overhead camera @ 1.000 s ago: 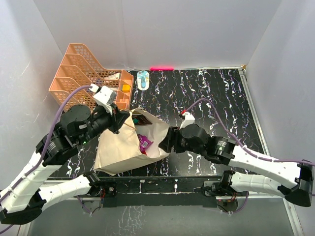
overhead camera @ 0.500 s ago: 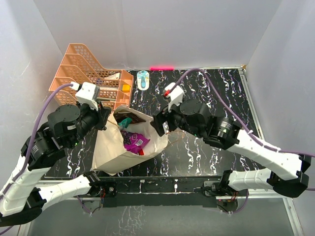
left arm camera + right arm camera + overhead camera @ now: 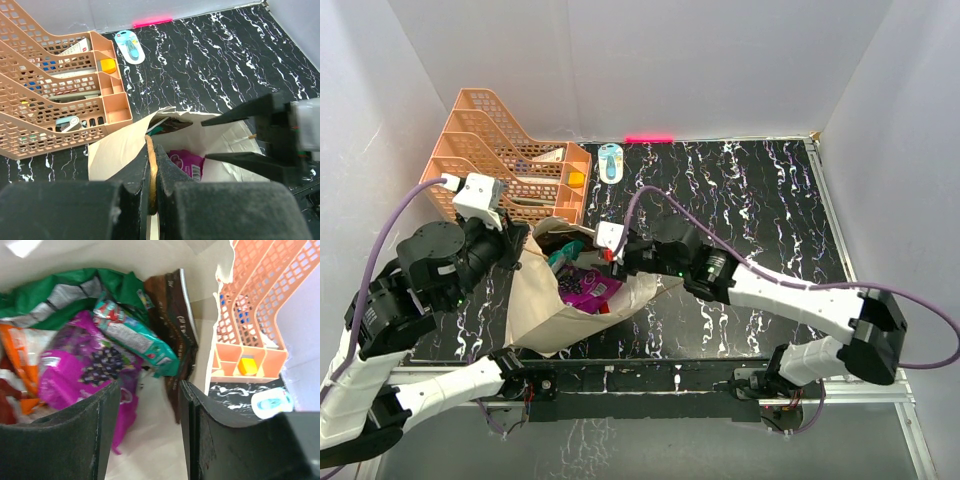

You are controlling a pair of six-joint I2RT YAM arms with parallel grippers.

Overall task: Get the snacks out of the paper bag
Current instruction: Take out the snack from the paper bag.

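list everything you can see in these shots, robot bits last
paper bag: one, beige, near left of the table, mouth open
purple-magenta pouch: one, inside the bag, on top
teal packet: one, teal-green, in the bag between the pouch and the brown bag
dark brown chip bag: one, on edge by the bag's wall
green packet: one, green and silver, in the bag beyond the pouch
orange packet: one, in the bag beside the pouch
tray rack: one, peach, far left corner, small items inside
blue-and-white object: one, far edge, right of the rack
table: one, black with white veins
left tool: one, black, shut on the paper bag's brown cord
right tool: one, black, open, in the bag's mouth over the snacks
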